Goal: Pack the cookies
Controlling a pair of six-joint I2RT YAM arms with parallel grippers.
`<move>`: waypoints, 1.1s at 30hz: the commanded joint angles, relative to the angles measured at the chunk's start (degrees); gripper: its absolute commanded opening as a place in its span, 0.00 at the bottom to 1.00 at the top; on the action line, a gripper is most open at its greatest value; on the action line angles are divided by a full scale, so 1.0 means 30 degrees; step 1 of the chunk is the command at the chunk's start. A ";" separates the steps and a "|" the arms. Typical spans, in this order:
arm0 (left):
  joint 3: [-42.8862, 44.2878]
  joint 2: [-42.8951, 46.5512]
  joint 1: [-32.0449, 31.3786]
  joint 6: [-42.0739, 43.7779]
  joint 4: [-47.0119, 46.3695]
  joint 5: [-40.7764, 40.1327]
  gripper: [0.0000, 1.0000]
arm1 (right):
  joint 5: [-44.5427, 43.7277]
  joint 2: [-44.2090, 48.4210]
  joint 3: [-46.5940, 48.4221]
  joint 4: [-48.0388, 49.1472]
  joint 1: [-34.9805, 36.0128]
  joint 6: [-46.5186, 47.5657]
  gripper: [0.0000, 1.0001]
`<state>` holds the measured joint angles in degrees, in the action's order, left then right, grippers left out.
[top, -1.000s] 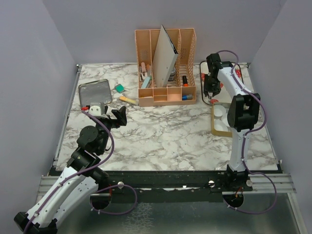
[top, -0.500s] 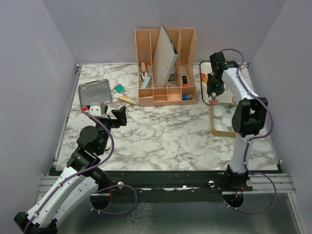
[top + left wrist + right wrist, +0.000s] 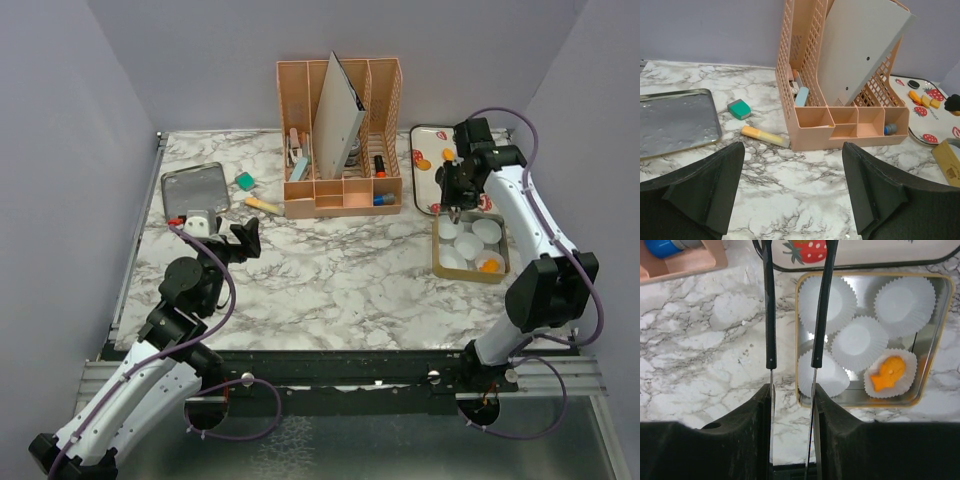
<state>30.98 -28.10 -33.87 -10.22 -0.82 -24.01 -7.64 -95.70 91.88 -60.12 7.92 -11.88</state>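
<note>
**Two-arm workcell over a marble-patterned table (image 3: 330,270).**

The right gripper (image 3: 791,405) was clamped on a pair of black-armed tweezers (image 3: 770,315). The tool's two arms stood a little apart and ran out past the top of the wrist view. Whether anything sat between their tips could not be told.

The tool hung over the left edge of a gold-rimmed tin (image 3: 799,340) holding five white paper cups (image 3: 858,342). One arm crossed the cups and the other lay over the table just beside the tin wall. A fish-shaped cookie (image 3: 888,376) lay in the cup at the tin's near-right corner.

Other cookies (image 3: 926,101), orange-yellow pieces, lay on the strawberry-printed plate (image 3: 427,185) just behind the tin.

The left gripper (image 3: 792,195) stood wide open with nothing between its fingers, high over the table near a steel tray (image 3: 675,120). It faced a pink mesh desk organiser (image 3: 812,127) with a grey board (image 3: 865,45) leaning in it.

A teal eraser (image 3: 739,109) and a yellow marker (image 3: 765,136) lay between the tray and the organiser.

The tin's outer wall carried a small dark mark (image 3: 952,173), too small to read. The red strawberry prints on the plate were the only decoration that could be made out.
</note>
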 commanded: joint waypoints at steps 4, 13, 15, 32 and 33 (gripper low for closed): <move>-0.0132 -0.0196 0.0083 0.0124 -0.0313 0.0151 0.85 | 0.1021 0.3451 -0.2588 -0.1142 0.0026 -0.0215 0.16; -0.0206 -0.0402 0.0076 -0.0027 -0.0247 0.0240 0.85 | 0.2006 0.6227 -0.5466 -0.2147 0.0040 -0.0386 0.16; -0.0191 -0.0461 0.0087 -0.0022 -0.0254 0.0240 0.85 | 0.2072 0.6685 -0.6015 -0.2354 0.0025 -0.0512 0.16; -0.0431 -0.0573 0.0070 0.0858 -0.0731 0.0181 0.86 | 0.1743 0.8811 -0.9123 -0.3312 0.0025 -0.2564 0.17; -0.0506 -0.0519 0.0069 0.0931 -0.0823 0.0221 0.86 | 0.1681 0.8807 -0.9122 -0.3369 0.0025 -0.2620 0.17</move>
<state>30.39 -30.41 -33.82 -9.06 -1.26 -23.99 -2.04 -70.72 64.73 -68.86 7.92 -17.74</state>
